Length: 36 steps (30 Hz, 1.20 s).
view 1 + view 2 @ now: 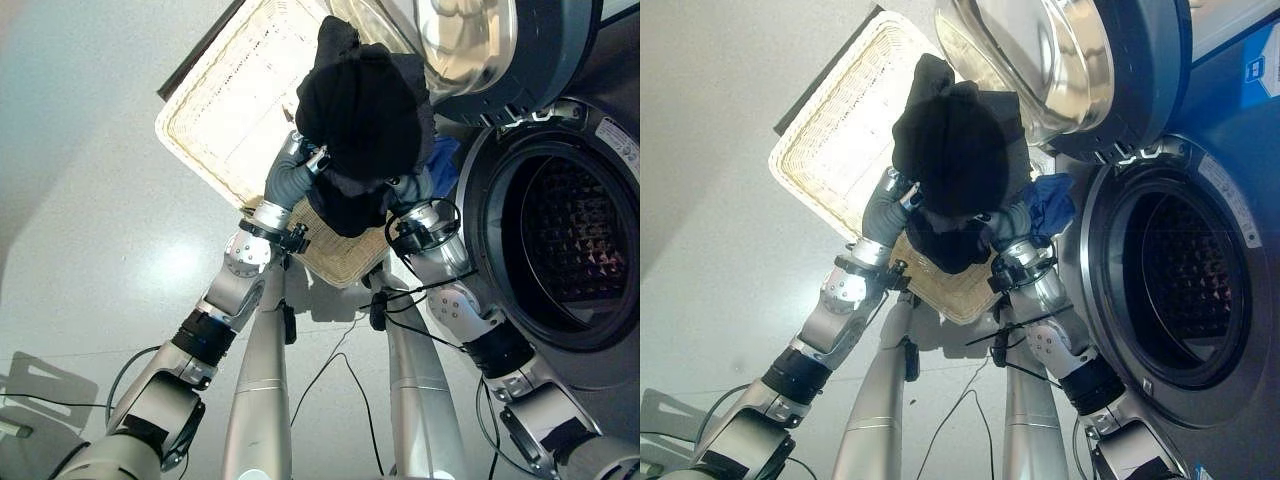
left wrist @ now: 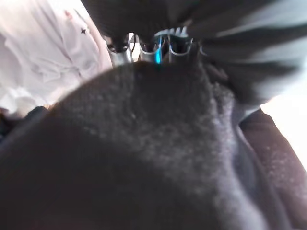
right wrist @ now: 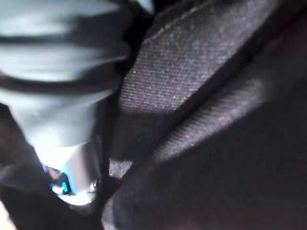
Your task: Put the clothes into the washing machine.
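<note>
Touching the black garment (image 1: 365,110) from both sides, each robot hand (fingers buried) can't be read.

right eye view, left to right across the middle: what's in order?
Wicker basket → left hand → black garment → right hand → blue cloth → washing machine drum opening.
</note>
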Tool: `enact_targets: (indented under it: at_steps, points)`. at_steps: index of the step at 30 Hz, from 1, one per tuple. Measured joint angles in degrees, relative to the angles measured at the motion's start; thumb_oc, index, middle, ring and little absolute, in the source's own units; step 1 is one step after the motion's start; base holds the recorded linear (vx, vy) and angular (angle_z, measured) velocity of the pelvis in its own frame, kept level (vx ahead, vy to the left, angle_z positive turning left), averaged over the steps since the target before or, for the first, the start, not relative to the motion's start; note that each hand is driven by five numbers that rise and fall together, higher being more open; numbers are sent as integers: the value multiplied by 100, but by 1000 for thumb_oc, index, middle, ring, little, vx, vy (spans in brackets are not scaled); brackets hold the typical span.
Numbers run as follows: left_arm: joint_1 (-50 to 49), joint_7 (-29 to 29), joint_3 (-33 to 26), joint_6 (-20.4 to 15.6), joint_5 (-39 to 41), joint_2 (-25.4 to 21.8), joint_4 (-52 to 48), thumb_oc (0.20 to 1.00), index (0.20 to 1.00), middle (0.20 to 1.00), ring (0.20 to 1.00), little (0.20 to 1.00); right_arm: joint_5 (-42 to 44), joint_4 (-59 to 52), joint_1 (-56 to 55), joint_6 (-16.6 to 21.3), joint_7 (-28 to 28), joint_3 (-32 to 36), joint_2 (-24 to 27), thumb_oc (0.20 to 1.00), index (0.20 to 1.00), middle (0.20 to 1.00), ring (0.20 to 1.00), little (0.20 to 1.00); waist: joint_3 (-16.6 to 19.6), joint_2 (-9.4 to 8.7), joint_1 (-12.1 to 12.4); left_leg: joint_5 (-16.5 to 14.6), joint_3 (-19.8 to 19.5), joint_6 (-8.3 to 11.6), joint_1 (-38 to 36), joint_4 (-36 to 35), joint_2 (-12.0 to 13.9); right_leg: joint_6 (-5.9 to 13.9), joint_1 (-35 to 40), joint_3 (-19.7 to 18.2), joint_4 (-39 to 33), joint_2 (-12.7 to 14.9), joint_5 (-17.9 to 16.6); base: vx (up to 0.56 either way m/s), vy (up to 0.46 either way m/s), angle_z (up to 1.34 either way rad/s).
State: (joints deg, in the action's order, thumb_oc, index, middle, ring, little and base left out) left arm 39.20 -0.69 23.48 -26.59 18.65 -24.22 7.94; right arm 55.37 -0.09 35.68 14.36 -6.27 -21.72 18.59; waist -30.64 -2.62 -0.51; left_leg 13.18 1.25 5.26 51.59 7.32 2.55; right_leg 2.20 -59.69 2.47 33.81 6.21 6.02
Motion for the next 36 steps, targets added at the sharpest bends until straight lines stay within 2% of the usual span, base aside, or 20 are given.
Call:
enact_targets:
  at_steps: [4,5,6,7,15,29,30,31,32,36]
  points:
    - [105,277,4,-2,-14,-45,0,200,200,200,200,200,488,1,-24,0,-179,4,4,1000,1000,1000,1000,1000,0,0,-11,-1,7,1,7,-8,2,-1,-13,0,-13,-1,0,0,0,0]
    - [142,381,8,3,-14,-57,0,200,200,200,200,200,566,1,-45,2,-228,7,4,831,831,831,831,831,0,0,-13,-1,8,1,9,-12,4,-1,-15,-1,-17,-2,0,0,0,0]
    - [174,477,8,27,-11,-75,0,200,200,200,200,200,631,1,-67,7,-270,7,4,558,558,558,558,558,0,0,-12,-1,9,1,10,-16,5,-1,-19,0,-18,-3,0,0,0,0]
    - [224,630,8,82,-6,-102,0,200,200,200,200,200,751,1,-119,17,-367,10,5,200,200,200,200,200,0,0,-12,-1,15,1,11,-27,5,-2,-25,0,-21,-2,0,0,0,0]
    - [336,1356,41,183,17,-184,-7,200,200,200,200,200,1358,27,-222,60,-459,156,28,200,200,200,200,200,0,0,-18,17,44,-22,23,-60,6,-14,-43,0,-77,0,-9,0,0,0]
    - [476,1589,202,553,11,-251,-52,200,200,200,200,200,1858,128,-400,229,-832,169,30,200,200,200,200,200,0,0,-16,17,47,-22,30,-61,7,-3,-43,2,-95,0,-2,0,0,0]
    - [479,1587,233,573,10,-270,-53,260,260,260,260,260,1858,128,-417,257,-834,169,29,200,200,200,200,200,0,0,-15,16,47,-21,32,-61,7,-2,-44,2,-97,-1,-2,0,0,0]
    - [501,1569,244,599,-62,-335,-54,674,674,674,674,674,1952,134,-430,288,-876,170,29,200,200,200,200,200,0,0,-18,16,48,-21,33,-62,7,-2,-44,2,-105,1,-2,0,0,0]
    - [508,1553,246,598,-136,-337,-55,1000,1000,1000,1000,1000,1995,148,-430,302,-909,178,29,200,200,200,200,200,0,0,-16,16,48,-21,34,-62,7,-2,-44,2,-107,1,-2,0,0,0]
    - [494,1391,314,630,-228,-335,-116,1000,1000,1000,1000,1000,2306,265,-424,430,-1205,178,13,200,200,200,200,200,0,0,-9,16,47,-21,39,-67,7,-3,-45,4,-117,2,-3,0,0,0]
